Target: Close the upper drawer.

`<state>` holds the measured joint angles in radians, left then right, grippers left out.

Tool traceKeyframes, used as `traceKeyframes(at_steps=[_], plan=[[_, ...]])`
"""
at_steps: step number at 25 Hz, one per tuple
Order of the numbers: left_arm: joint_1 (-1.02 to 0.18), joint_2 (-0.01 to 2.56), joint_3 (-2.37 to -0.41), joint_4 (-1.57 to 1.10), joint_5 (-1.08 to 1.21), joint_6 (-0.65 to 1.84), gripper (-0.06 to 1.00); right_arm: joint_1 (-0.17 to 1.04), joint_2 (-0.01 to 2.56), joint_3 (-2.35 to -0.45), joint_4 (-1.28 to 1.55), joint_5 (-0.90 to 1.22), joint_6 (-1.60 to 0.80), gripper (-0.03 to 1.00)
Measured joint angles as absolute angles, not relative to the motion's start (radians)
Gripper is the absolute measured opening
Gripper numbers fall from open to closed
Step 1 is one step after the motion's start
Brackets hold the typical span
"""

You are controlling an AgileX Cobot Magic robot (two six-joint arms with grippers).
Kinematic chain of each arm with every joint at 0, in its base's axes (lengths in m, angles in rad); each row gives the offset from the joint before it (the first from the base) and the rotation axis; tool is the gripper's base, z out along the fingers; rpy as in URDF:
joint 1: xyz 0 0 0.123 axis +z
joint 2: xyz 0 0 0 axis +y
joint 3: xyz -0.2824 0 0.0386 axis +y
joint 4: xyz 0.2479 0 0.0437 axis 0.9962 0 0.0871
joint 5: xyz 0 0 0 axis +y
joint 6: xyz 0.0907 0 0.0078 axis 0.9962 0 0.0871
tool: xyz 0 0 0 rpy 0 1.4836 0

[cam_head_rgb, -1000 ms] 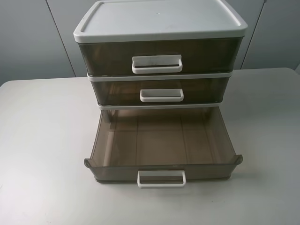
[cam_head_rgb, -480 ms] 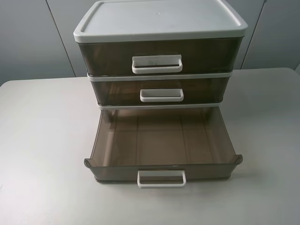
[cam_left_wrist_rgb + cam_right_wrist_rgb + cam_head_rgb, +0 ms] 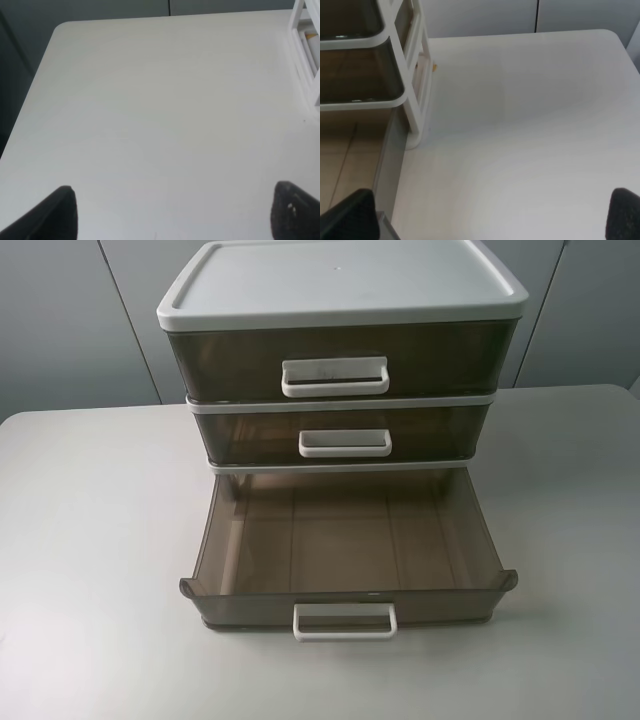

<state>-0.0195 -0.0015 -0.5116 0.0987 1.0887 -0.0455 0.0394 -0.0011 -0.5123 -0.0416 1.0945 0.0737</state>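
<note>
Left tool [image 3: 170,212]: two dark fingertips [image 3: 57,215] show at frame corners in left wrist view, spread far apart, nothing between them. Hangs above bare surface [image 3: 165,115], not touching it.

Right tool [image 3: 492,215]: two dark fingertips [image 3: 625,212] also spread far apart, nothing held, up above surface.

No arm or tool shows in high view.

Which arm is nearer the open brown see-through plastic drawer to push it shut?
Right, probably: the pulled-out smoky-brown plastic bottom drawer sits beside the open right gripper; the left gripper sees only the chest's white frame.
</note>
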Motion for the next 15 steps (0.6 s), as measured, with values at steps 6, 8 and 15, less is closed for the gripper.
traceKeyframes(at_steps=[6, 8, 15], plan=[[-0.019, -0.001, -0.512, 0.099, 1.089, -0.046, 0.74, 0.039, -0.001, -0.512, -0.042, 1.095, 0.074, 0.69], [-0.019, -0.001, -0.512, 0.099, 1.089, -0.046, 0.74, 0.039, -0.001, -0.512, -0.042, 1.095, 0.074, 0.69], [-0.019, -0.001, -0.512, 0.099, 1.089, -0.046, 0.74, 0.039, -0.001, -0.512, -0.042, 1.095, 0.076, 0.69]])
